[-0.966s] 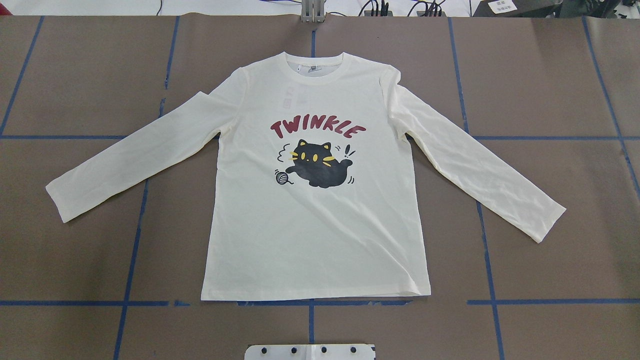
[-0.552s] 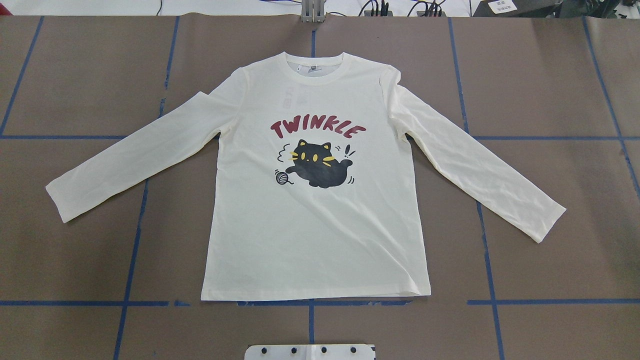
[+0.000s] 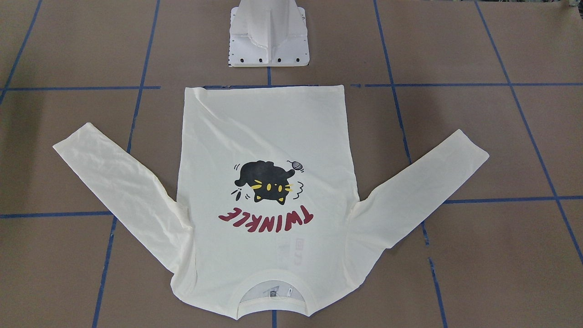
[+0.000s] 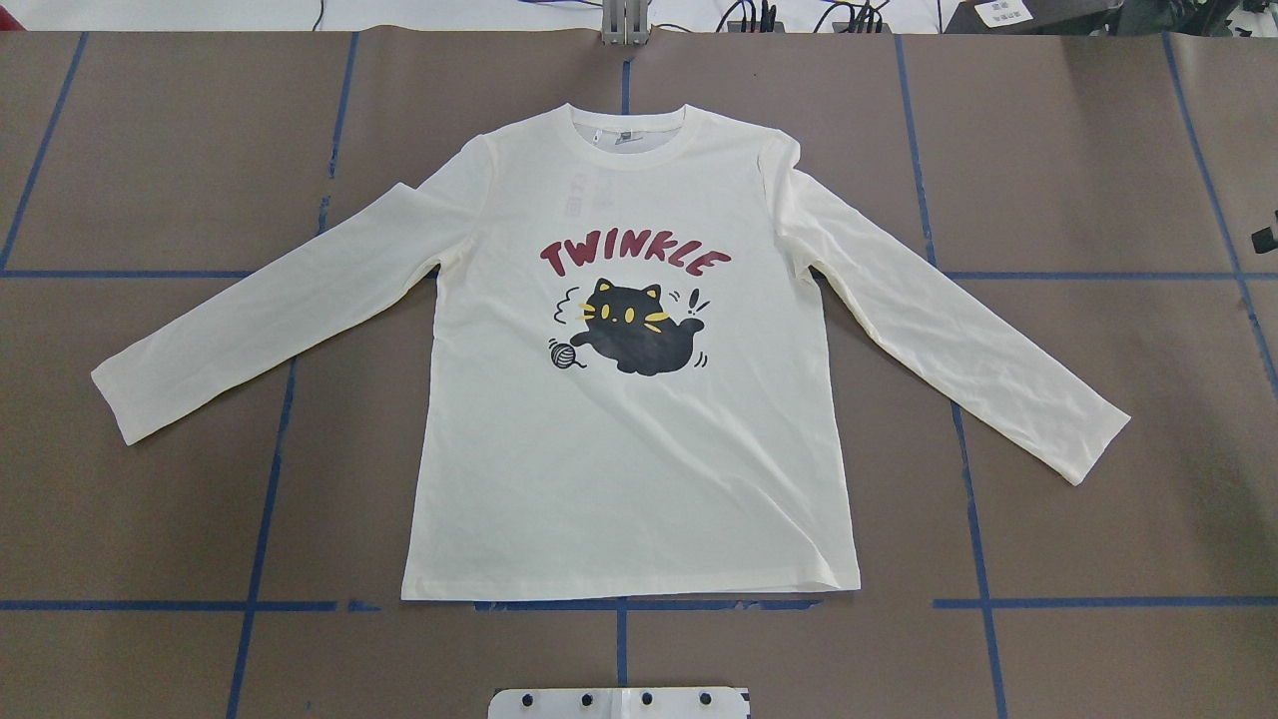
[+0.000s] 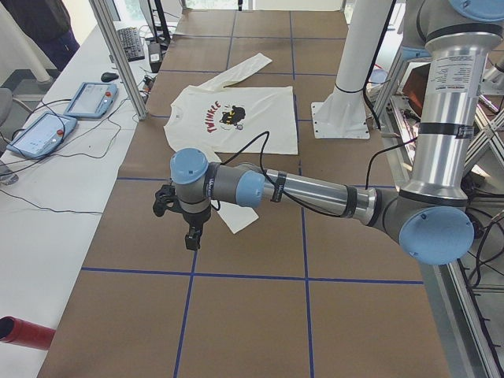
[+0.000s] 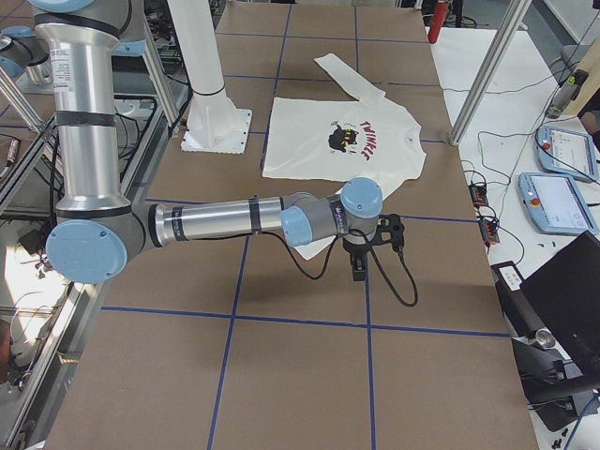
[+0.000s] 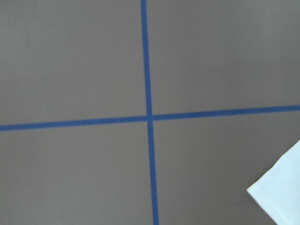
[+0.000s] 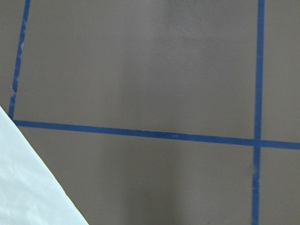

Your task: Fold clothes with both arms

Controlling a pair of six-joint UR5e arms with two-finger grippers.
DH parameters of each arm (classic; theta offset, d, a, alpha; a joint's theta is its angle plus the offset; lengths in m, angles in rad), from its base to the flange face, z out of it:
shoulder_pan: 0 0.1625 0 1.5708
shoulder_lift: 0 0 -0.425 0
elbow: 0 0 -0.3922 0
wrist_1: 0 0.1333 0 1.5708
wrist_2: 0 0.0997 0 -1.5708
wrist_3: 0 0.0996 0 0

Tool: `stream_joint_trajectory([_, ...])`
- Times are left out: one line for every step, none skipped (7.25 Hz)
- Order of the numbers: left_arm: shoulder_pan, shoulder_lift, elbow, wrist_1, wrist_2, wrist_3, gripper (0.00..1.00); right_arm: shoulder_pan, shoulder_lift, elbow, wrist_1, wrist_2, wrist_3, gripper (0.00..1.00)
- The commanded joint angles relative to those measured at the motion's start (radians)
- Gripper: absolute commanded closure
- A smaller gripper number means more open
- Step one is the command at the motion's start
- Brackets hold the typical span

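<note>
One T-shirt [image 4: 619,479] is spread print-up in the middle of the table [image 4: 150,519]. Opening of left gripper [image 5: 191,236] and right gripper [image 6: 359,270] cannot be told. A dark sliver [image 4: 1268,240] is newly seen at the right edge.

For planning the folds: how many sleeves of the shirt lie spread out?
2. The left-side sleeve stretches toward the robot's left, the right-side sleeve toward its right; both lie flat, neither hidden.
</note>
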Motion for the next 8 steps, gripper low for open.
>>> stream_joint_trajectory([0.008, -0.002, 0.013, -0.094, 0.005, -0.005, 0.00, -0.187, -0.094, 0.001, 0.332, -0.065, 0.311, 0.00])
stream_joint_trajectory([0.008, 0.009, 0.019, -0.097, 0.003, -0.003, 0.00, -0.230, -0.108, 0.000, 0.354, -0.078, 0.351, 0.00])
stream_joint_trajectory([0.008, 0.012, 0.026, -0.104, 0.002, -0.005, 0.00, -0.282, -0.127, 0.003, 0.354, -0.136, 0.403, 0.00])
stream_joint_trajectory([0.008, 0.012, 0.037, -0.107, -0.001, -0.005, 0.00, -0.354, -0.128, 0.027, 0.354, -0.184, 0.472, 0.00])
stream_joint_trajectory([0.008, 0.013, 0.039, -0.107, -0.003, -0.005, 0.00, -0.406, -0.156, 0.061, 0.354, -0.195, 0.501, 0.00])
stream_joint_trajectory([0.008, 0.012, 0.037, -0.107, -0.003, -0.003, 0.00, -0.449, -0.195, 0.081, 0.354, -0.235, 0.502, 0.00])
stream_joint_trajectory([0.008, 0.012, 0.036, -0.107, -0.003, -0.003, 0.00, -0.486, -0.199, 0.079, 0.347, -0.262, 0.502, 0.00])
stream_joint_trajectory([0.008, 0.012, 0.034, -0.107, -0.003, -0.003, 0.00, -0.509, -0.194, 0.073, 0.342, -0.278, 0.502, 0.00])
